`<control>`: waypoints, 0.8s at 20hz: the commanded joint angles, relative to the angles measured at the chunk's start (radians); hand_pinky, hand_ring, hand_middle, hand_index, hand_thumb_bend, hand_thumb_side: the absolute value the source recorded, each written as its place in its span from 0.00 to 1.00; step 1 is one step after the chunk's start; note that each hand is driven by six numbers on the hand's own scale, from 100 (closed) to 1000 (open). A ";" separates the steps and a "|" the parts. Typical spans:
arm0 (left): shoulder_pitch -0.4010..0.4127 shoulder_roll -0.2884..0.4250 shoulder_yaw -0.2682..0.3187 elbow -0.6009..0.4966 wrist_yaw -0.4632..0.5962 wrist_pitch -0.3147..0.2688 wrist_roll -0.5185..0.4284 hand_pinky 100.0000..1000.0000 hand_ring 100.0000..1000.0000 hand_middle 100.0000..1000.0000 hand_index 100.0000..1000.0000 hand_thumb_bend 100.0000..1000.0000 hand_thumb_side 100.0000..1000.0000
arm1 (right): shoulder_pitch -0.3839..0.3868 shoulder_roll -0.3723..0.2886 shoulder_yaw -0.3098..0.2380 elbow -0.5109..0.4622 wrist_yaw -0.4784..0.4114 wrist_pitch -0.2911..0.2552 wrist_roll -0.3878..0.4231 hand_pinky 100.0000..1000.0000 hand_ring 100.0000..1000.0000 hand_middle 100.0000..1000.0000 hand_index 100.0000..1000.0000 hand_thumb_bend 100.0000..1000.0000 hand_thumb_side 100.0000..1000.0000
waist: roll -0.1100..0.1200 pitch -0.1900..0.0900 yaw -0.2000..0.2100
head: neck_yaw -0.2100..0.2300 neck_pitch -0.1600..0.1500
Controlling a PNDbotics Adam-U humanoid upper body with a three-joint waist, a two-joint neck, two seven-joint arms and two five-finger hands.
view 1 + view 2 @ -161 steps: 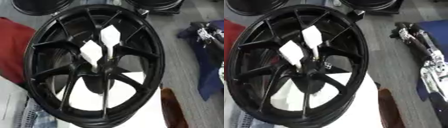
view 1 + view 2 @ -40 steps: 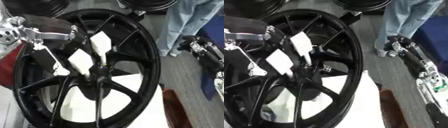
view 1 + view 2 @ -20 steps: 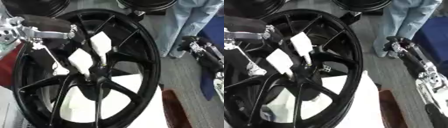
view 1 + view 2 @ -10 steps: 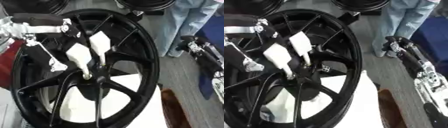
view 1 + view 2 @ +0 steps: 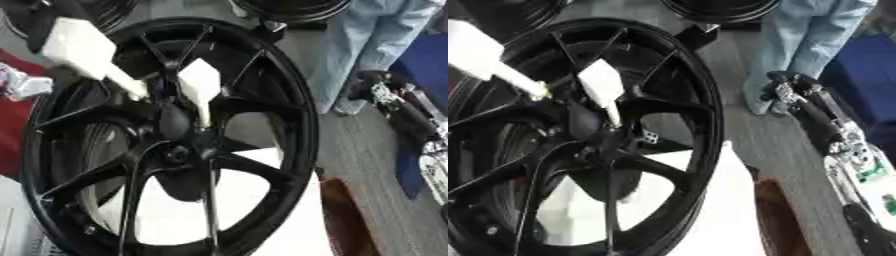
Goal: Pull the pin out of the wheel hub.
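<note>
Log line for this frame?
left pin: out of hub, upper left | right pin: in hub | right hand: off wheel, at right

Black wheel hub (image 5: 262, 165) carries one white pin (image 5: 199, 82), with blue jeans (image 5: 372, 45) behind.

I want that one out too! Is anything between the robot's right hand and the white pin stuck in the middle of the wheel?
Only the rim of the black spoked metal wheel: the right hand is outside it, to the right. The white wedge-topped pin stands up above the spokes, and nothing visible covers it.
</note>
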 commanded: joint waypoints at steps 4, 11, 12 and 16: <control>0.205 0.123 0.284 0.147 0.054 0.004 0.198 0.60 0.30 0.24 0.31 0.01 0.00 | 0.005 -0.032 -0.027 -0.031 -0.002 -0.007 -0.017 0.95 0.66 0.58 0.75 0.00 0.47 | -0.011 -0.026 0.017 | -0.016 -0.002; 0.375 0.110 0.406 0.376 -0.040 0.015 0.349 0.67 0.46 0.42 0.54 0.17 0.04 | 0.009 -0.038 -0.041 -0.039 -0.013 -0.013 -0.031 0.95 0.66 0.58 0.75 0.00 0.45 | -0.022 -0.039 0.034 | -0.027 -0.012; 0.385 0.105 0.408 0.405 -0.056 0.015 0.357 0.72 0.58 0.54 0.66 0.27 0.22 | 0.008 -0.038 -0.041 -0.040 -0.015 -0.013 -0.031 0.95 0.66 0.58 0.75 0.00 0.45 | -0.024 -0.041 0.034 | -0.026 -0.015; 0.411 0.082 0.408 0.503 -0.096 -0.001 0.325 0.80 0.76 0.75 0.84 0.46 0.67 | 0.006 -0.039 -0.040 -0.040 -0.020 -0.012 -0.029 0.95 0.66 0.58 0.75 0.00 0.45 | -0.027 -0.048 0.033 | -0.019 -0.022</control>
